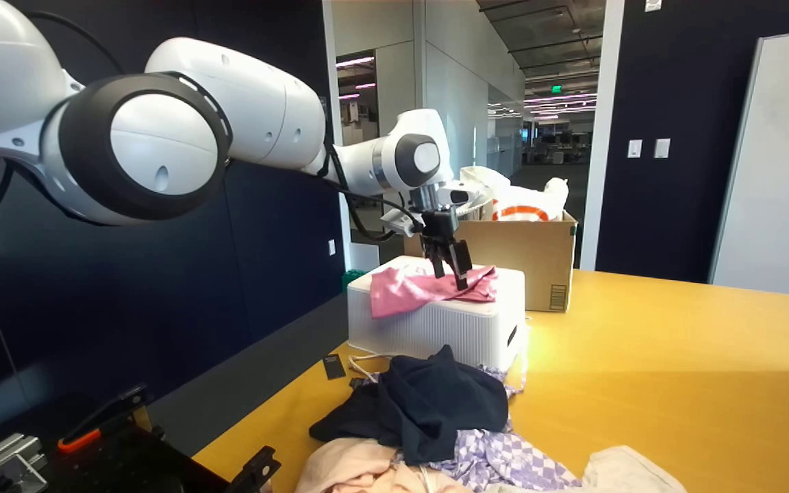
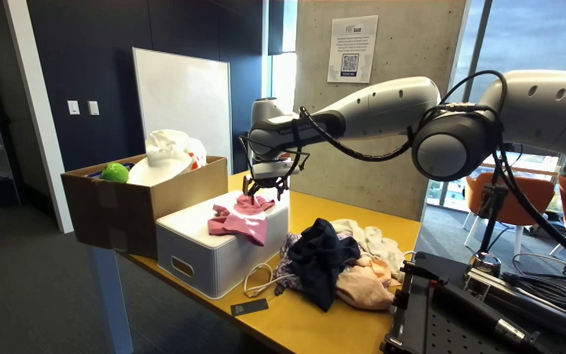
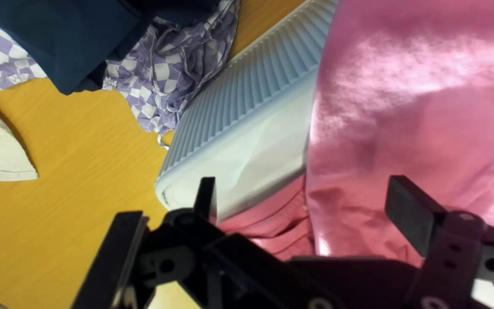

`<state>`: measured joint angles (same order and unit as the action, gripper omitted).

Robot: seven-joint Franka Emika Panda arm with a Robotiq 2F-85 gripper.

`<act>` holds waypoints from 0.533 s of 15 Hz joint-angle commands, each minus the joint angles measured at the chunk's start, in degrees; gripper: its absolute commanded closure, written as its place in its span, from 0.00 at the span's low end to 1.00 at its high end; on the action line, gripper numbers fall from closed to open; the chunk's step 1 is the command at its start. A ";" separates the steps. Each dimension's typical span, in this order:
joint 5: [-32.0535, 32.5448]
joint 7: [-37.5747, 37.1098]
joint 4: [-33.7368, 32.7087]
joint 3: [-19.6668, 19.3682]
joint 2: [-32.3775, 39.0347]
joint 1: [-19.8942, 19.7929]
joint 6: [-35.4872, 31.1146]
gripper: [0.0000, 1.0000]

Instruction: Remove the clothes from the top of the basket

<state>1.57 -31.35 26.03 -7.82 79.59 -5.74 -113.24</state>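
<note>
A pink cloth lies crumpled on the flat white top of the basket and hangs over one edge; it shows in both exterior views [image 1: 405, 293] [image 2: 239, 226] and fills the right of the wrist view [image 3: 401, 128]. The white ribbed basket [image 1: 429, 330] [image 2: 234, 270] [image 3: 255, 101] stands upside down or lidded on the table; I cannot tell which. My gripper [image 1: 451, 279] [image 2: 266, 198] is open and points down just over the cloth. In the wrist view its fingers [image 3: 303, 201] stand apart with pink folds beneath and between them. Nothing is held.
A heap of clothes, with a navy cloth [image 1: 429, 400] [image 2: 322, 260], a purple checked cloth [image 3: 161, 77] and a peach cloth [image 2: 366, 287], lies beside the basket. A cardboard box [image 1: 518, 253] [image 2: 189, 196] stands behind it. A black tag [image 2: 249, 307] lies near the table edge.
</note>
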 commanded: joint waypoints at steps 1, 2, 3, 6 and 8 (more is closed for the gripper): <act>0.52 -0.29 -0.92 -0.19 1.34 1.61 -1.01 0.00; 0.52 -0.31 -0.91 -0.20 1.59 1.87 -0.98 0.00; 0.52 -0.28 -0.88 -0.23 1.79 2.06 -0.76 0.00; 0.37 -0.25 -0.89 -0.20 2.40 2.23 -0.44 0.00; 0.38 -0.38 -0.96 -0.28 2.75 2.13 -0.33 0.00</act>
<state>1.57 -31.35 26.05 -7.82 81.53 -3.52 -113.39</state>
